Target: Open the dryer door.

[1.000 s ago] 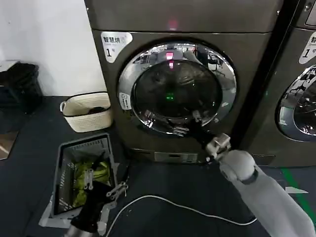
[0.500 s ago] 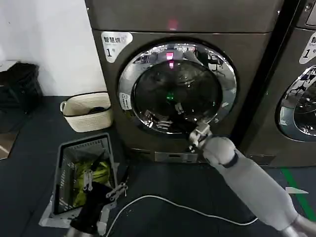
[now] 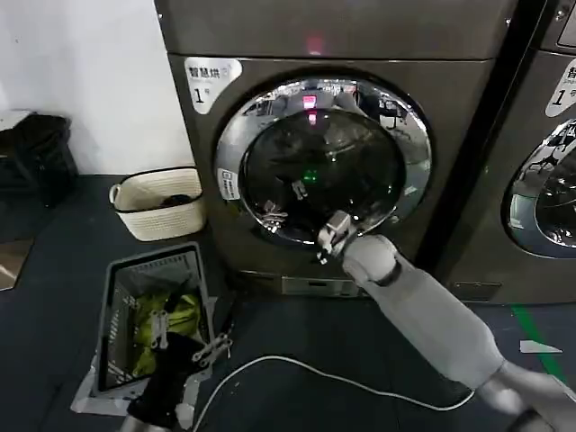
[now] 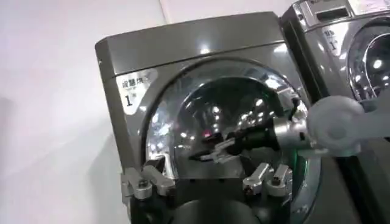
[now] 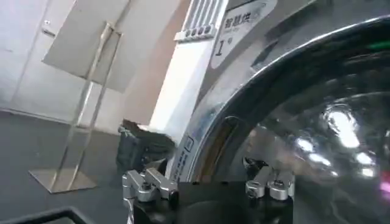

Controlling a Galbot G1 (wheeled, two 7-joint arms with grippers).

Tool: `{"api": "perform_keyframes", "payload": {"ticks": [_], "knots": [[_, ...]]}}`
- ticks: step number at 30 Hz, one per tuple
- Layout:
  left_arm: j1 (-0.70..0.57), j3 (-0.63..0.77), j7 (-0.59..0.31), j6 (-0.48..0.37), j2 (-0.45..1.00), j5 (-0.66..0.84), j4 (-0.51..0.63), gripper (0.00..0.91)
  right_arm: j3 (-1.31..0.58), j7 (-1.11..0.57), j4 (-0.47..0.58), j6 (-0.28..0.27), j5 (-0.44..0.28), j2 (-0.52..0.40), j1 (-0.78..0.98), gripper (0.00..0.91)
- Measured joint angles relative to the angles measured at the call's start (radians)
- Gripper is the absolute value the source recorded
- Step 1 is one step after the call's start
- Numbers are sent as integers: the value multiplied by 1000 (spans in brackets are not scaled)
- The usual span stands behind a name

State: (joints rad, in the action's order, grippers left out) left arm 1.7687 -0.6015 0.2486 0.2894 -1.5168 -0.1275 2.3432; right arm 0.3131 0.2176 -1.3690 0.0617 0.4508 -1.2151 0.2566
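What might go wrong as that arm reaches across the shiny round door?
The right gripper sits over the dryer door's dark glass near its lower left chrome ring. It could slip on the smooth chrome or glass without catching an edge to pull. If the door does swing out, it may hit the right arm in front of it. The left gripper hangs low over the grey basket, clear of this.

We see our right gripper (image 3: pixel 286 202) now farther to our left and higher across the dryer door (image 3: pixel 322 159) than a second ago, moved from the lower right of the chrome ring to the lower middle of the glass.
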Motion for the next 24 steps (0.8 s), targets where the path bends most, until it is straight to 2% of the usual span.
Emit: {"api": "perform_keyframes", "payload": {"ticks": [24], "knots": [[23,-17,0,13,-5,2,12,907,22,67,203,63,-3,-126,-91,907]]}}
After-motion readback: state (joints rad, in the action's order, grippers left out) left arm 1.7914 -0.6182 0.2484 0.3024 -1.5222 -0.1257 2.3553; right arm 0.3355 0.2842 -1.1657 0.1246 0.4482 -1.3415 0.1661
